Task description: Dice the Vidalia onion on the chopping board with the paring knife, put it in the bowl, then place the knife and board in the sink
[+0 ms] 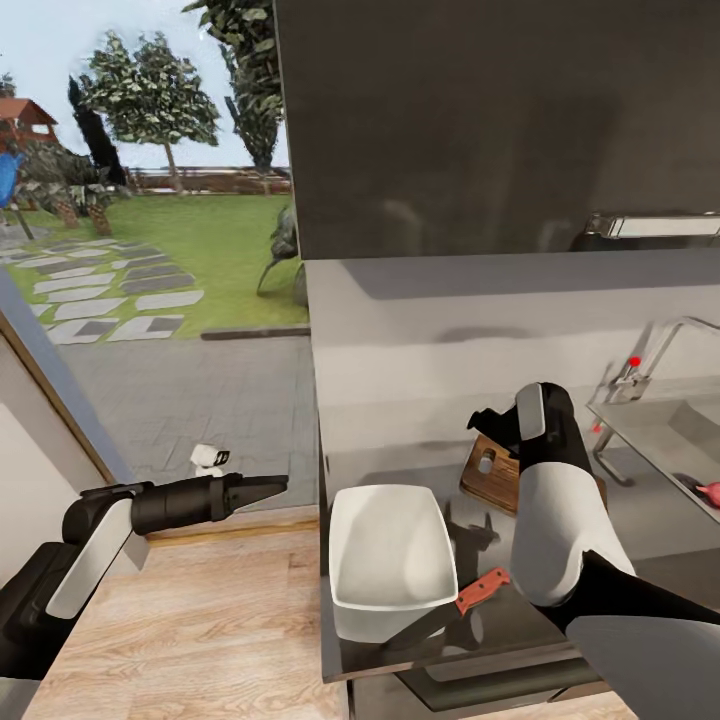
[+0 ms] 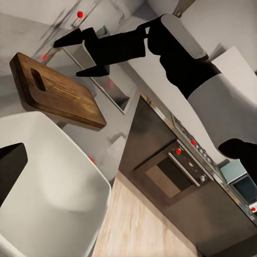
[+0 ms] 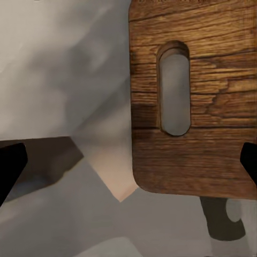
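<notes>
While the right gripper [image 1: 487, 421] is hanging over the board [image 1: 492, 472], its fingers [image 2: 95, 68] are spread wide and gripping nothing; in the right wrist view the two tips are sitting at opposite edges with the board's slot end [image 3: 174, 88] between and beyond them. Board is lying flat on the countertop [image 1: 400, 380], just under the tips, gap unclear. Bowl [image 1: 390, 560] is sitting near that gripper, on the robot's side of the board. Knife [image 1: 462, 606] is lying just beside the bowl, blade reaching toward its rim. Sink [image 1: 660, 430] is lying off to the right gripper's right, with the onion [image 1: 709, 491] resting in its basin. Left gripper [image 1: 262, 487] is hanging off the counter's left end, over the floor, fingers spread wide, nothing held.
</notes>
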Available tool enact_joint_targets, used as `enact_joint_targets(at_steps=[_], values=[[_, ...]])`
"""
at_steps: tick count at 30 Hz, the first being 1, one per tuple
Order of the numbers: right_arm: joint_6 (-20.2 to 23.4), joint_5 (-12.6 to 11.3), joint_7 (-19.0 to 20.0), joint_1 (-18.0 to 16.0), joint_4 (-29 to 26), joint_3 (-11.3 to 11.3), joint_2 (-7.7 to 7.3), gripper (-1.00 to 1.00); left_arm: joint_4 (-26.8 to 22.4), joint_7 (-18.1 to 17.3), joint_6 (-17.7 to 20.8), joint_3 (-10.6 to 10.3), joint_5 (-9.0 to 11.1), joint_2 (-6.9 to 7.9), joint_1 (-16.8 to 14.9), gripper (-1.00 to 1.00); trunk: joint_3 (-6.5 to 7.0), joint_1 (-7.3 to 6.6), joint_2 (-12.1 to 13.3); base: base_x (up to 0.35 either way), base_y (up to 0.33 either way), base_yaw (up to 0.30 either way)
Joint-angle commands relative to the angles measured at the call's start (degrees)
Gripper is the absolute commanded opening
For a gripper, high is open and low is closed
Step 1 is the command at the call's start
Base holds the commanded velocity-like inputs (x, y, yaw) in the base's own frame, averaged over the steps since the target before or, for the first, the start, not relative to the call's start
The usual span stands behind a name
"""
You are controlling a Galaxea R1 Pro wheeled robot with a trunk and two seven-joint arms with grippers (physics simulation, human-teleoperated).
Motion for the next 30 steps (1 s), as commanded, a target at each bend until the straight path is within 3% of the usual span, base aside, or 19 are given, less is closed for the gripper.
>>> enact_joint_targets(at_steps=[1,13,30], values=[[0.0,-0.6,-0.6,-0.1,-0.1,-0.2,0.05,1.0,0.0,0.0,0.3,-0.1,0.3,0.05,-0.1,1.0,-0.13,0.04,-0.1,0.0,0.0,0.0],[0.0,-0.5,-0.8,0.0,0.0,0.0,-0.02,1.0,2.2,0.0,0.2,0.0,0.4,-0.09,0.0,1.0,-0.13,0.04,-0.1,0.106,0.012,0.0],[0.0,-0.6,-0.8,0.0,2.1,0.0,0.14,1.0,2.5,0.0,0.3,0.0,0.6,0.02,0.0,1.0,-0.13,0.04,-0.1,0.01,0.056,0.0]])
